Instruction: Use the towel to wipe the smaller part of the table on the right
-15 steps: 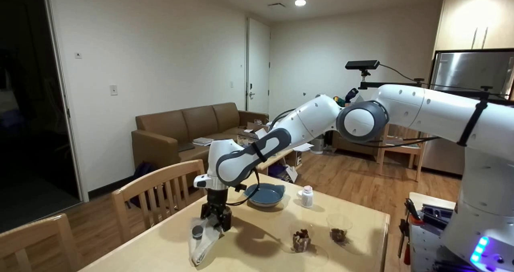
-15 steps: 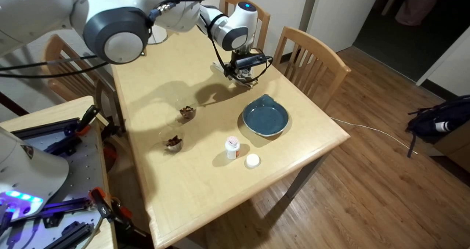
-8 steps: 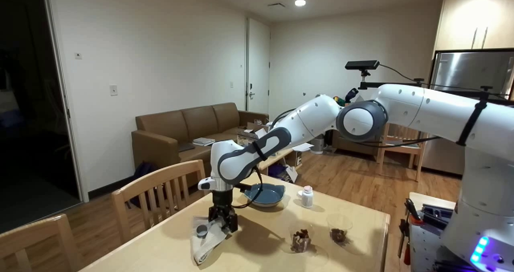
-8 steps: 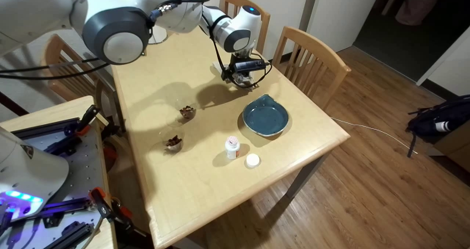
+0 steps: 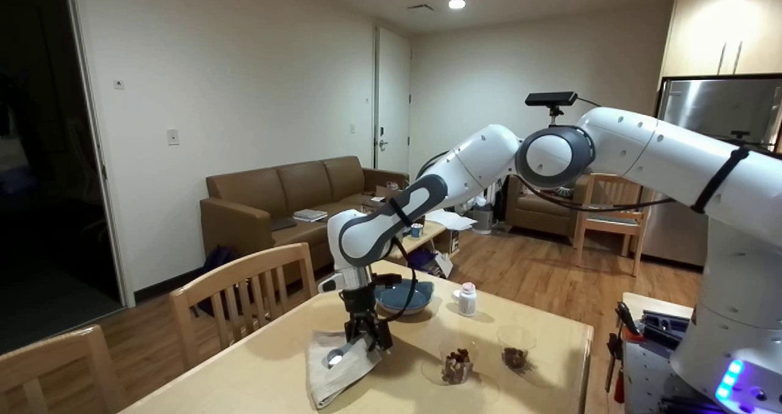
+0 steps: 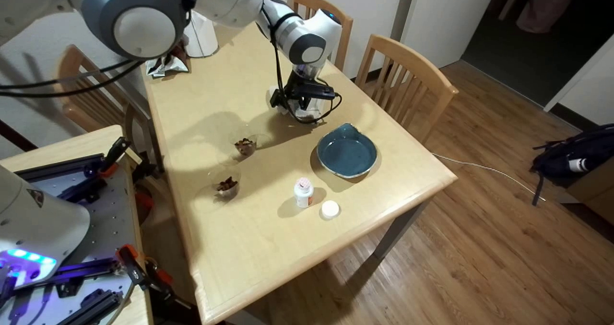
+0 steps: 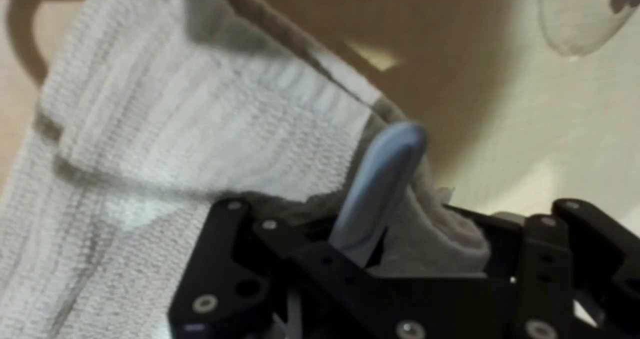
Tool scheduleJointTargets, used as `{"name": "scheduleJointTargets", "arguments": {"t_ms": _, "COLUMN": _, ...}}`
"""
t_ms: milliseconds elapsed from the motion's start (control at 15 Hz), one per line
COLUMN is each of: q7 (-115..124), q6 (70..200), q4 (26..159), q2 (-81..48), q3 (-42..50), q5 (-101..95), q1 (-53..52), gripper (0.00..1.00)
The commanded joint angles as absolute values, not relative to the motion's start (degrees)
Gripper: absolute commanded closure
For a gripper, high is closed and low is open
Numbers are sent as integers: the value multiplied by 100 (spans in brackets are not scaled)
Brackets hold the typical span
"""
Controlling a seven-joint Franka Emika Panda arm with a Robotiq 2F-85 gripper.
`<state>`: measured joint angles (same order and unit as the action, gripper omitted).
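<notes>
The off-white towel [image 5: 342, 380] lies partly spread on the wooden table [image 6: 268, 248], in front of the gripper [image 5: 368, 337] in an exterior view. The gripper also shows in an exterior view [image 6: 298, 105], where it covers part of the towel [image 6: 311, 110]. In the wrist view a bunched edge of the towel [image 7: 150, 129] is between the fingers [image 7: 400, 229], so the gripper is shut on it. A blue-grey strip with a rounded end [image 7: 382, 179] stands up at the jaws. A grey round piece [image 5: 335, 358] shows over the towel. The fingertips are hidden.
A blue dish [image 6: 348, 153] is near the gripper. A white bottle [image 6: 303, 196] and a white lid [image 6: 330, 210] stand beyond it. Two clear cups with dark contents [image 6: 245, 147] [image 6: 226, 186] are on the robot's side. Chairs [image 6: 407, 80] line the far edge.
The gripper and towel have moved towards the robot base, right in an exterior view. The wrist has tilted and the elbow has shifted. The towel looks more spread out.
</notes>
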<state>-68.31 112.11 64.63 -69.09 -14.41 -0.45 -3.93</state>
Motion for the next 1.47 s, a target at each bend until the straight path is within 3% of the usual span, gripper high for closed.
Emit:
{"name": "scheduleJointTargets", "arguments": {"t_ms": 0, "q7": -6858, "q6": 10856, "q4": 7761, "q2": -5995, "q3": -1637, "q5": 179, "q1": -117, "gripper": 98}}
{"name": "scheduleJointTargets", "arguments": {"t_ms": 600, "q7": -6859, "q6": 10672, "q4": 8844, "q2": -5217, "q3": -1619, "q5": 581, "q1": -107, "gripper": 98}}
{"name": "scheduleJointTargets", "arguments": {"t_ms": 1400, "q7": -7483, "q6": 12027, "q4": 8288, "q2": -6254, "q3": -1551, "q5": 580, "q1": 109, "gripper": 98}}
